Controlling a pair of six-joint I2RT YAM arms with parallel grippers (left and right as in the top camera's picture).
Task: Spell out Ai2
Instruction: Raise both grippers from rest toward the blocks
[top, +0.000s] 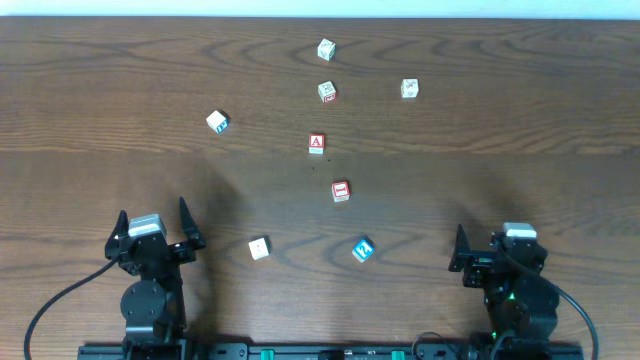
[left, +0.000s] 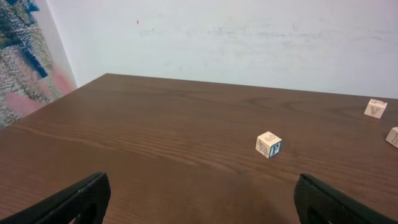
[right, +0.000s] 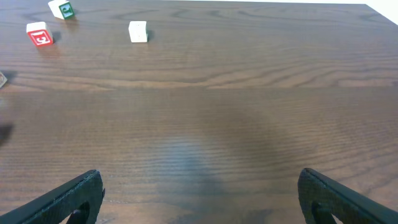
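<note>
In the overhead view, the white cube with a red "A" (top: 317, 143) lies mid-table. The red-framed "I" cube (top: 341, 190) sits just below and right of it. The blue "2" cube (top: 363, 249) is nearer the front, tilted. My left gripper (top: 153, 216) stands open at the front left, and the wrist view shows a white cube with a blue side on the wood ahead. At the front right, my right gripper (top: 490, 246) is open too, with its fingers (right: 74, 194) wide over bare table. Neither gripper touches a cube, and neither wrist view clearly shows any of the three letter cubes.
A plain white cube (top: 259, 248) lies front left of centre. A white cube with a blue side (top: 218, 122) (left: 268, 144) sits ahead of the left gripper. Three pale picture cubes (top: 326, 49) (top: 327, 92) (top: 409, 89) lie at the back. A white wall (left: 236, 37) lies beyond the far edge.
</note>
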